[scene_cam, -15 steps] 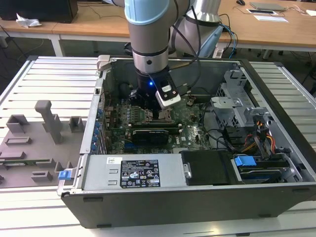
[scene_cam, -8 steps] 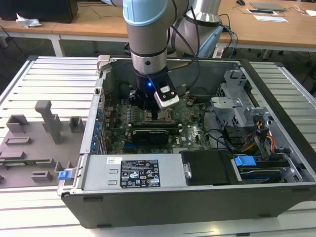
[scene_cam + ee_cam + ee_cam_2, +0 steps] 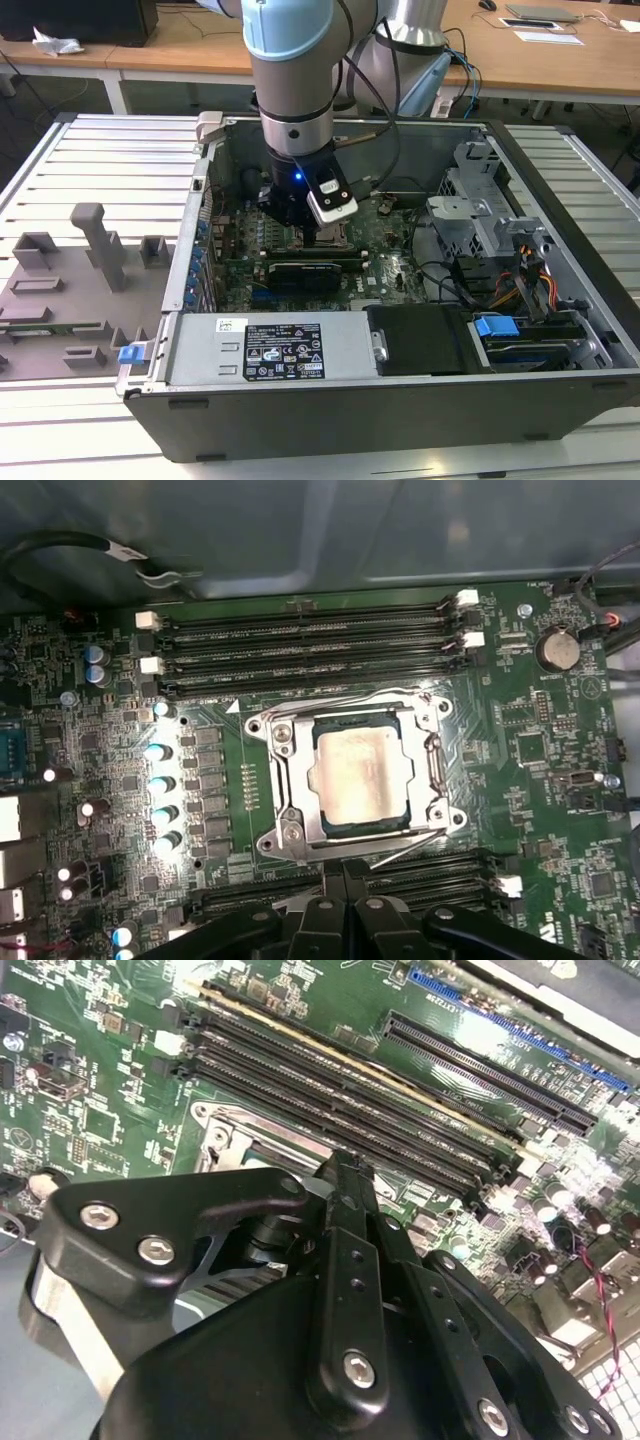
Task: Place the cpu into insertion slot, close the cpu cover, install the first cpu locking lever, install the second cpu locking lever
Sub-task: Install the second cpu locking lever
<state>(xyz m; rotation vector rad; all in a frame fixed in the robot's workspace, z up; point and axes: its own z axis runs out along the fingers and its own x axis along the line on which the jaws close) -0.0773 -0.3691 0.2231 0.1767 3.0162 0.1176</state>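
CPU (image 3: 352, 782) sits in its slot with the cover (image 3: 290, 780) down, lever nearest the gripper looks unlatched; tool (image 3: 345, 905) fingers together, holding nothing.

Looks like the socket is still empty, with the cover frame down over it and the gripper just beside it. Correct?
Not quite: the insertion slot isn't empty. The first wrist view shows the cpu seated in it, with the cpu cover down around it and the gripper beside it.

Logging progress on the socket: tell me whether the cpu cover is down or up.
Down. In the first wrist view the cpu cover lies flat around the cpu, its silver frame level with the board. The lever nearest the gripper looks unlatched.
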